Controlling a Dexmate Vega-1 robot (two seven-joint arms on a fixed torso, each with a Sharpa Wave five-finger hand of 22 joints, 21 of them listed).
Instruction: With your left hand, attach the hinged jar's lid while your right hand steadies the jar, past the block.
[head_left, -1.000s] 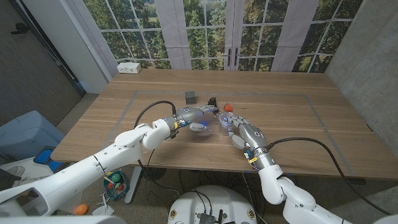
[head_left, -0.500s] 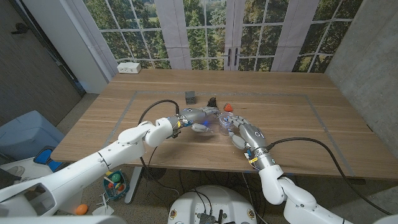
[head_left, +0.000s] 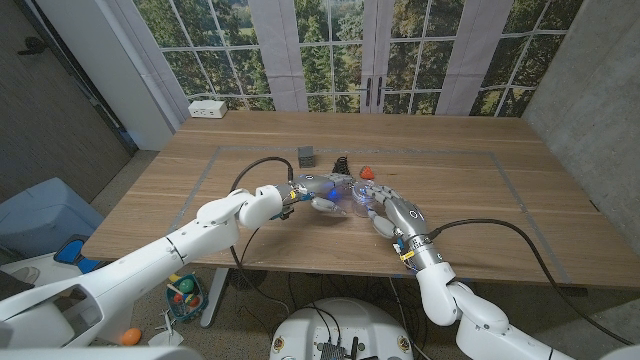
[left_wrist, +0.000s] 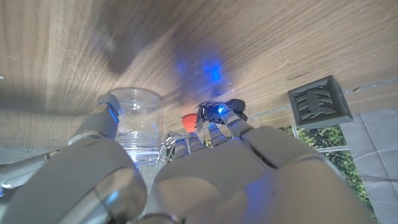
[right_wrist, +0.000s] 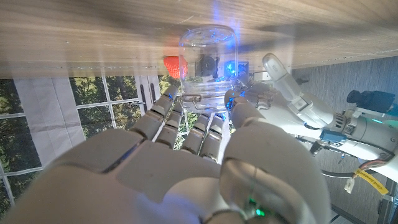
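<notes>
Since a second ago, my left hand (head_left: 325, 192) has slid along the table (head_left: 480, 200) toward the jar (head_left: 362, 197) and now sits just beside it, fingers reaching for the rim; whether they hold the lid I cannot tell. My right hand (head_left: 392, 213) wraps the jar from the near side, gripping the clear glass. Beyond the jar lies a small red thing (head_left: 366, 172), beside it a black clip (head_left: 342, 162), and farther left the grey block (head_left: 306, 154).
</notes>
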